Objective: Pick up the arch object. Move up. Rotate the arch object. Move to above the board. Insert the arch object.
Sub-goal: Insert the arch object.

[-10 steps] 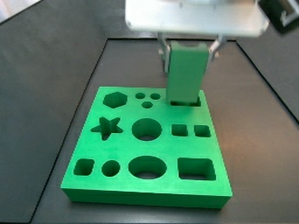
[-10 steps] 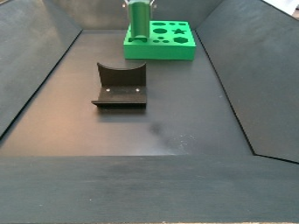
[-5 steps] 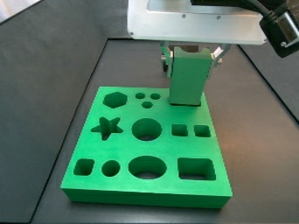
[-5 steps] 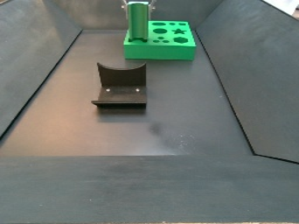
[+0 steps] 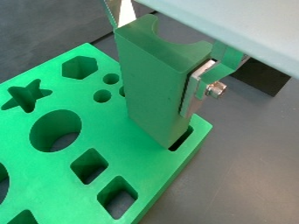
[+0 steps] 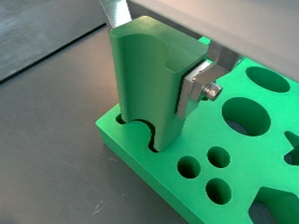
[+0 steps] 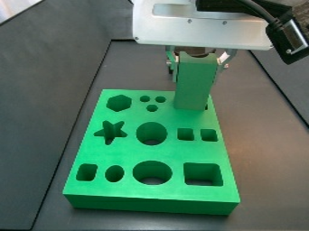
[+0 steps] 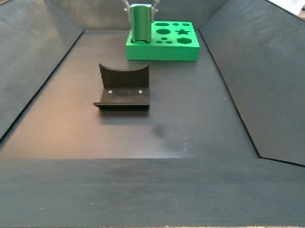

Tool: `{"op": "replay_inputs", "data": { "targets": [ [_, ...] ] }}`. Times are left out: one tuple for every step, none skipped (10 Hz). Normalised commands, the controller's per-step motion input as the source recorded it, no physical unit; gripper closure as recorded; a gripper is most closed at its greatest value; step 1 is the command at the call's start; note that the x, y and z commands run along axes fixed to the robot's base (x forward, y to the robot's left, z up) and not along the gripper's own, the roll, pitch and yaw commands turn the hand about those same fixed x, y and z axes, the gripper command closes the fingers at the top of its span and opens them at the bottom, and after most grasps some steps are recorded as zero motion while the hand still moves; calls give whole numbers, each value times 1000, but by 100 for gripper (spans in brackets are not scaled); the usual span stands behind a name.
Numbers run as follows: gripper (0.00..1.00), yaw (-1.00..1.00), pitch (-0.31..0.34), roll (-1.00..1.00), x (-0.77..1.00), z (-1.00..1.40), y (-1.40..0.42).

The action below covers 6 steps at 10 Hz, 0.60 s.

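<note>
The arch object (image 7: 193, 83) is a tall plain green slab standing upright with its lower end on top of the notched arch cut-out at a corner of the board (image 7: 133, 176). It also shows in both wrist views (image 5: 155, 83) (image 6: 149, 83) and in a side view (image 8: 141, 22). The gripper (image 7: 194, 56) is shut on the arch object's upper part; a silver finger (image 5: 201, 80) presses its side, also seen in a wrist view (image 6: 198, 83). The board is a bright green slab with hexagon, star, circle and square holes (image 5: 52, 131) (image 6: 251, 114) (image 8: 167, 44).
The fixture (image 8: 123, 86), a dark L-shaped bracket on a base plate, stands on the dark floor in front of the board. Sloping dark walls (image 8: 238, 80) enclose the floor on both sides.
The gripper housing has come down slightly and the arch object sits a little lower, still on top of its cut-out. The board and fixture have not moved.
</note>
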Motion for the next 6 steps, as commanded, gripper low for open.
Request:
{"op": "replay_inputs", "data": {
  "targets": [
    [100, -57, 0, -87, 266, -246, 11],
    [100, -31, 0, -81, 137, -231, 54],
    [100, -14, 0, -73, 51, -223, 89],
    [100, -6, 0, -53, 0, -189, 143],
    [100, -3, -50, -89, -186, -111, 120],
    [100, 0, -63, -144, -186, -126, 74]
  ]
}}
